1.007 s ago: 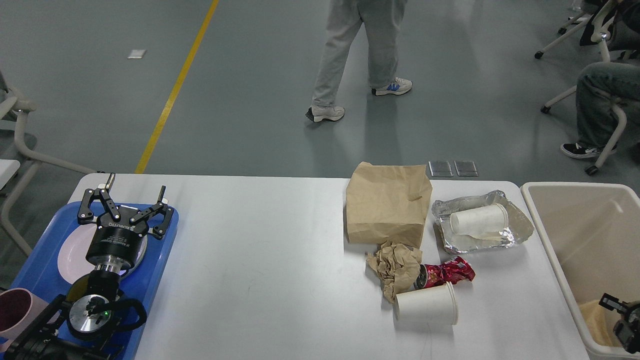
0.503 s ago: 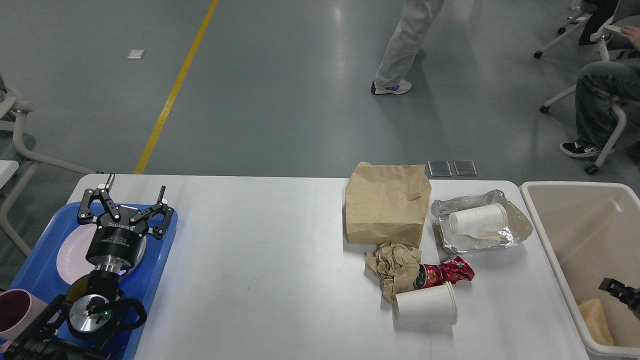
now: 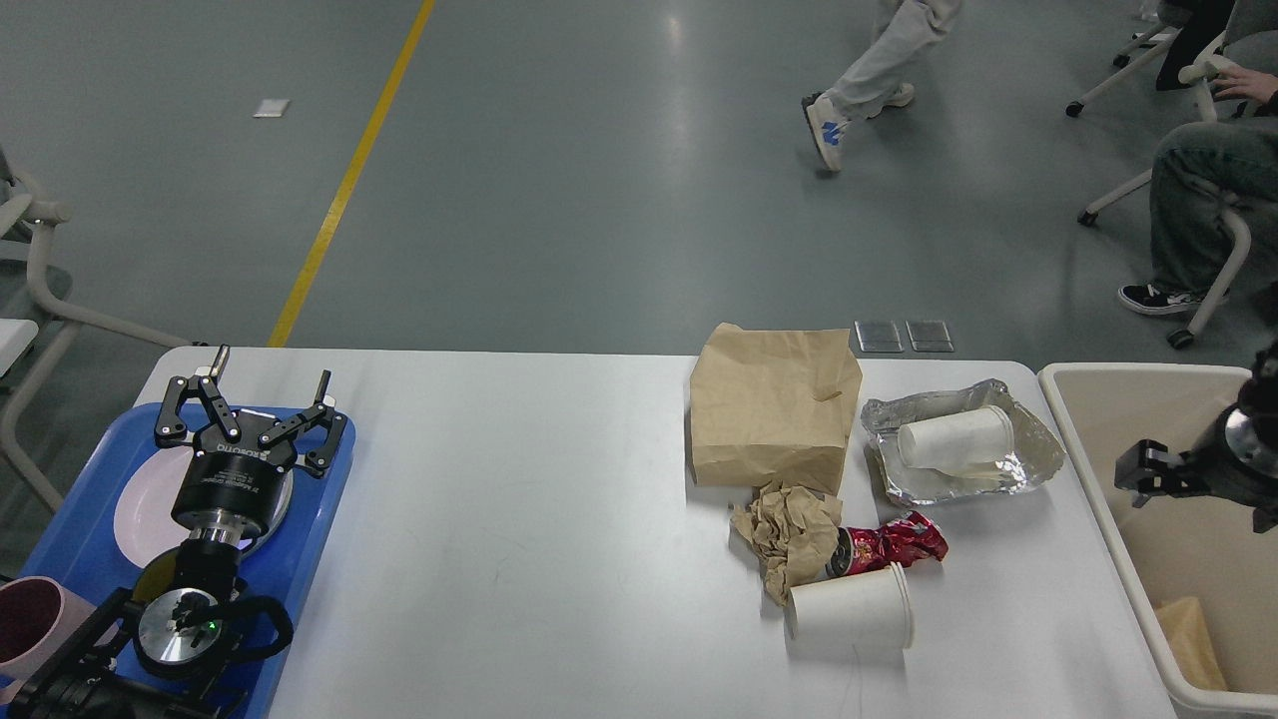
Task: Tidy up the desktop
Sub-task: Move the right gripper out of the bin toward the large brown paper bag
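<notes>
The white surface [image 3: 519,499] of the desktop is bare across its middle, and all the litter sits bunched toward its right end: a flat brown paper bag [image 3: 774,409], a crumpled wad of brown paper [image 3: 789,531] just in front of it, a crushed red wrapper [image 3: 889,544] touching that wad, and a paper cup [image 3: 851,605] lying on its side nearest the front edge. A second paper cup [image 3: 956,437] lies on its side in a crumpled foil tray [image 3: 1028,454] beside the bag. The right gripper [image 3: 1148,474] hangs over the inside of the cream bin [image 3: 1103,499], seen dark and end-on, so I cannot tell how its jaws stand. The left gripper [image 3: 255,399] hovers above the pink plate [image 3: 135,514] on the blue tray [image 3: 334,499], jaws spread apart and holding nothing; a pink cup [image 3: 30,624] stands at the tray's near corner. To my eye the risk lies in the clutter: the front cup, wad and wrapper are so close that a reach for one could nudge the cup into rolling toward the edge. The cup in the foil could roll out if the foil is lifted unevenly, and the right arm could clip the bin wall in swinging back over.
</notes>
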You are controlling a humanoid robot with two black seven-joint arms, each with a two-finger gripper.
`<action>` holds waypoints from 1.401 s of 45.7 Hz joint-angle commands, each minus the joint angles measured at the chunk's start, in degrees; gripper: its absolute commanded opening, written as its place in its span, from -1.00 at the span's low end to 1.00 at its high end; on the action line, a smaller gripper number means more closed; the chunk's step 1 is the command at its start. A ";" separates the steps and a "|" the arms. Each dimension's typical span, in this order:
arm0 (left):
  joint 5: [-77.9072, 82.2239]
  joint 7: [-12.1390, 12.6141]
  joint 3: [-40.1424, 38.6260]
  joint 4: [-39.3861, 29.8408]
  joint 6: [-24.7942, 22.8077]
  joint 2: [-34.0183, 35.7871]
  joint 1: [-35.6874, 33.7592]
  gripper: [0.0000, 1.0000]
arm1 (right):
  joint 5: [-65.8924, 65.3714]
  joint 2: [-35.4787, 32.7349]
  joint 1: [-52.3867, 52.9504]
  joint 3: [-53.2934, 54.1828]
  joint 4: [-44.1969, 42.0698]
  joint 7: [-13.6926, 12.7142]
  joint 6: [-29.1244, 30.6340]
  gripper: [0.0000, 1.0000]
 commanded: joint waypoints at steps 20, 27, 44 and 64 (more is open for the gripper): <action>0.00 0.00 0.03 0.00 0.00 0.00 0.00 0.93 | 0.89 11.54 36.48 -0.86 29.95 0.16 7.50 1.00; 0.00 0.00 0.03 0.00 0.00 0.00 0.00 0.93 | 2.64 15.15 38.50 -0.42 31.97 0.25 4.16 1.00; 0.00 0.00 0.03 0.00 0.00 0.00 0.00 0.93 | 3.08 15.59 28.14 4.24 24.34 0.25 -7.52 1.00; 0.00 0.00 0.03 0.00 0.00 0.00 0.00 0.93 | 3.00 21.74 2.48 13.65 -9.75 0.25 -9.81 1.00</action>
